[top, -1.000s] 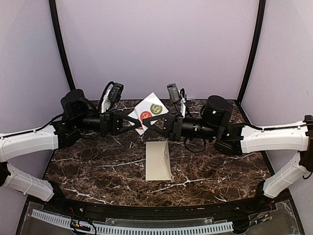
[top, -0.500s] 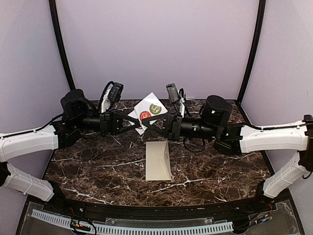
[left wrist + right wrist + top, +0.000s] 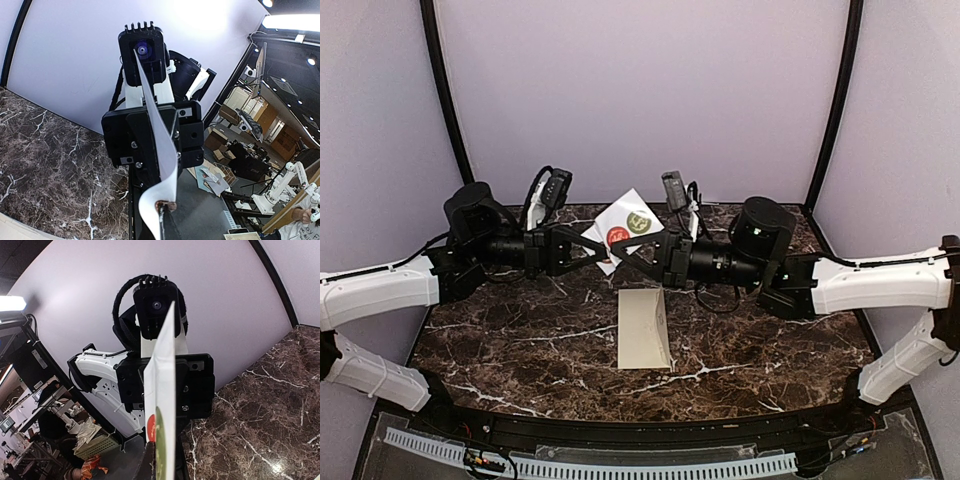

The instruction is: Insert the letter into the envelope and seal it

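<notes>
The cream envelope [image 3: 644,328] lies flat on the marble table, near the middle, below both grippers. The letter is hidden. Above the table, a white sticker sheet [image 3: 625,228] carrying a red and a green round sticker hangs between the grippers. My left gripper [image 3: 603,251] is shut on its lower left corner, and my right gripper [image 3: 631,249] is shut on it beside the red sticker. The left wrist view shows the sheet [image 3: 159,145] edge-on, curling into my left gripper [image 3: 165,209]. In the right wrist view the sheet [image 3: 164,385] rises from my right gripper [image 3: 152,456].
Dark marble table [image 3: 500,340] with a black rail along its near edge [image 3: 620,430]. Lilac walls and black corner poles [image 3: 445,90] close in the back and sides. Both arms reach inward and meet at the table's back centre.
</notes>
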